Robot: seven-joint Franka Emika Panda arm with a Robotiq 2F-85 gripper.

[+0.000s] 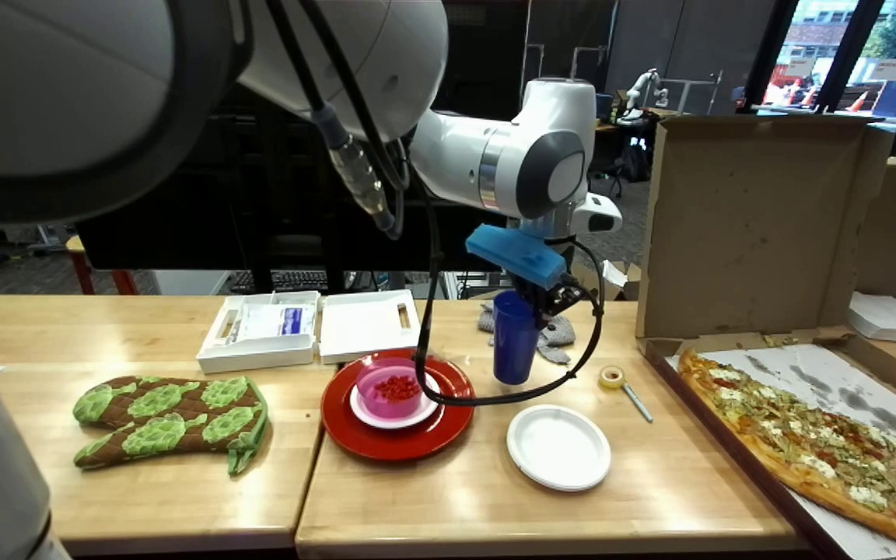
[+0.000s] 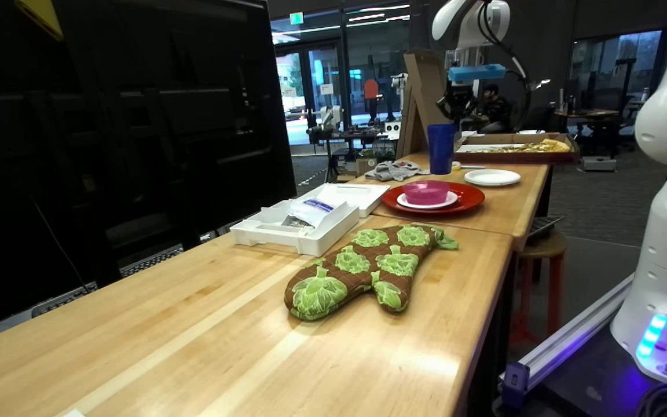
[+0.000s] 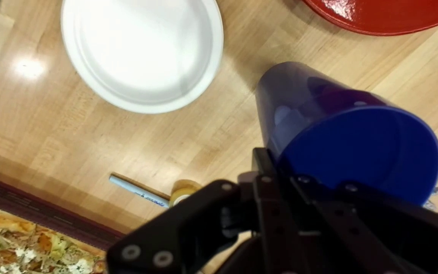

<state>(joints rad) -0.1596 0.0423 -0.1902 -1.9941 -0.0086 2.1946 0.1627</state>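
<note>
Gripper (image 3: 280,166) pinching the blue cup (image 1: 513,346) one-sided, and that off-centre hold could tip it left toward the red plate (image 1: 386,445)!

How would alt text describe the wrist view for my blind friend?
A black pincer grips a blue cup by its rim. On the wooden table: a white plate, upper left; a cropped red plate, upper right; a pen and tape roll, below the white plate. Pizza fills the bottom-left corner.
</note>
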